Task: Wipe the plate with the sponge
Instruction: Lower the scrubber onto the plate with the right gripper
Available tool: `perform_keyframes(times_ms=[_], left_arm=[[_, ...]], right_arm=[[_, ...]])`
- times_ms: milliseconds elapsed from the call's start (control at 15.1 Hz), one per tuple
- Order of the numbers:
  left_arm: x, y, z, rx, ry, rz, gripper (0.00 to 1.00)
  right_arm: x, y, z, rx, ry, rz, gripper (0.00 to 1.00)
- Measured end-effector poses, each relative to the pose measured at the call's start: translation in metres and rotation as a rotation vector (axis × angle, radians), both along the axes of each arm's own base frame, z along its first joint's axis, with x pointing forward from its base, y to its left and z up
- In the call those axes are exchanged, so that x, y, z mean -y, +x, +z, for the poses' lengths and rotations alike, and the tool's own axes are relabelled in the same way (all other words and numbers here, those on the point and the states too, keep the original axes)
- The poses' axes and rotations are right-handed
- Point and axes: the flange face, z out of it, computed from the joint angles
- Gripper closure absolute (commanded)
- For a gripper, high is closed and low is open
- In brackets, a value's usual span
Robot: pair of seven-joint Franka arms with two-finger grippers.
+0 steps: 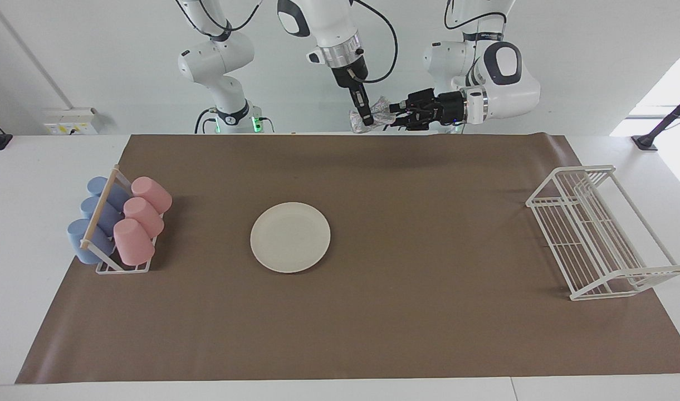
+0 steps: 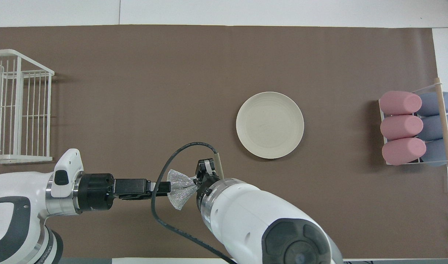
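Note:
The cream-white plate [image 1: 290, 237] [image 2: 270, 125] lies flat on the brown mat, toward the right arm's end from the middle. The silvery mesh sponge [image 1: 382, 109] [image 2: 179, 185] hangs in the air over the mat's edge nearest the robots, pinched into a bow shape. My right gripper [image 1: 367, 120] [image 2: 199, 182] points down and is shut on the sponge's middle. My left gripper [image 1: 395, 111] [image 2: 167, 187] lies level beside the sponge, its fingers spread open at the sponge's edge. Both grippers are well away from the plate.
A rack of pink and blue cups [image 1: 117, 223] [image 2: 414, 128] stands at the right arm's end of the mat. A white wire dish rack [image 1: 596, 234] [image 2: 14, 106] stands at the left arm's end. A black cable [image 2: 172, 161] loops from the right wrist.

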Motion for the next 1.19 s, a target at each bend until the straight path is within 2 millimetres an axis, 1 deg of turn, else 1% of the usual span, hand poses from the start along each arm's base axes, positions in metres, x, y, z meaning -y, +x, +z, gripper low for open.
perform_keyframes(times_ms=[66, 198, 330, 463, 529, 595, 661, 727, 859, 925, 1057, 1124, 1190], left_arm=[[-0.001, 0.001, 0.002, -0.007, 0.055, -0.022, 0.0], [-0.006, 0.003, 0.007, -0.015, 0.151, -0.05, 0.0], [-0.014, 0.006, 0.009, -0.006, 0.224, -0.061, 0.0], [-0.027, 0.008, 0.003, 0.008, 0.316, -0.08, 0.0], [-0.035, 0.009, 0.0, 0.014, 0.359, -0.085, 0.0], [-0.044, 0.01, -0.002, 0.019, 0.398, -0.087, 0.0], [-0.051, 0.012, -0.002, 0.028, 0.434, -0.091, 0.0], [-0.058, 0.015, -0.001, 0.039, 0.471, -0.095, 0.0], [-0.069, 0.024, 0.003, 0.061, 0.555, -0.111, 0.0], [-0.073, 0.028, 0.004, 0.069, 0.597, -0.123, 0.0], [-0.079, 0.036, 0.004, 0.077, 0.669, -0.147, 0.0], [-0.081, 0.038, 0.002, 0.078, 0.7, -0.158, 0.0], [-0.083, 0.039, 0.0, 0.08, 0.734, -0.166, 0.0]], right_arm=[[0.016, 0.014, -0.011, 0.012, -0.024, 0.042, 1.0], [0.048, 0.048, -0.044, 0.034, -0.061, 0.107, 1.0], [0.07, 0.084, -0.091, 0.062, -0.078, 0.15, 1.0], [0.088, 0.114, -0.146, 0.091, -0.096, 0.197, 1.0], [0.101, 0.123, -0.172, 0.104, -0.106, 0.21, 1.0], [0.114, 0.128, -0.197, 0.112, -0.118, 0.223, 1.0], [0.124, 0.129, -0.22, 0.113, -0.13, 0.233, 1.0], [0.129, 0.128, -0.239, 0.111, -0.137, 0.238, 1.0], [0.13, 0.124, -0.264, 0.094, -0.145, 0.245, 1.0], [0.13, 0.124, -0.269, 0.099, -0.146, 0.256, 1.0], [0.135, 0.128, -0.269, 0.133, -0.151, 0.285, 1.0], [0.144, 0.133, -0.27, 0.155, -0.157, 0.304, 1.0], [0.157, 0.139, -0.27, 0.172, -0.167, 0.325, 1.0]])
